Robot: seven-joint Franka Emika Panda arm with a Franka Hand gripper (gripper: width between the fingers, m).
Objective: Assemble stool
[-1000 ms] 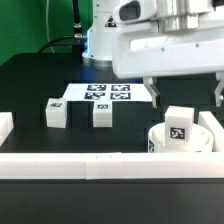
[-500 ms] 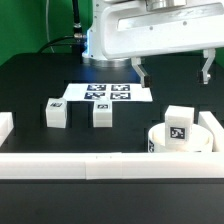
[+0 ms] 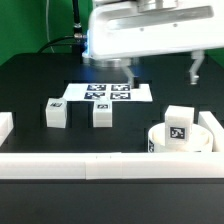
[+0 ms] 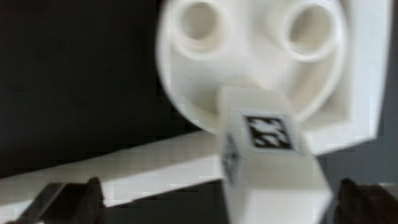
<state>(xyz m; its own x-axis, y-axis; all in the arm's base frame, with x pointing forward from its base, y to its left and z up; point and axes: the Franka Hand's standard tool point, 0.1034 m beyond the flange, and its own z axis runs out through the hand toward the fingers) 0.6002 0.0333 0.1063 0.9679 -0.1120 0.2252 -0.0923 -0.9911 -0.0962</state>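
The round white seat disc [image 3: 205, 139] lies at the exterior view's right, by the front rail. One tagged block leg [image 3: 178, 124] stands upright in it. Two loose block legs [image 3: 56, 112] [image 3: 101, 115] stand on the black table, left of the disc. My gripper [image 3: 164, 78] hangs open and empty above and behind the disc, touching nothing. In the wrist view the seat disc [image 4: 249, 55] shows two round sockets, with the standing leg [image 4: 267, 140] below them. My dark fingertips [image 4: 68, 203] sit wide apart at the frame's edge.
The marker board [image 3: 105, 93] lies flat behind the loose legs. A long white rail [image 3: 90, 163] runs along the front, with a short rail piece [image 3: 5, 126] at the exterior view's left. The robot base [image 3: 95, 45] stands at the back.
My gripper has risen and drifted toward the exterior view's left, away from the leg standing in the seat disc. The jaws have stayed open. The parts have not moved.
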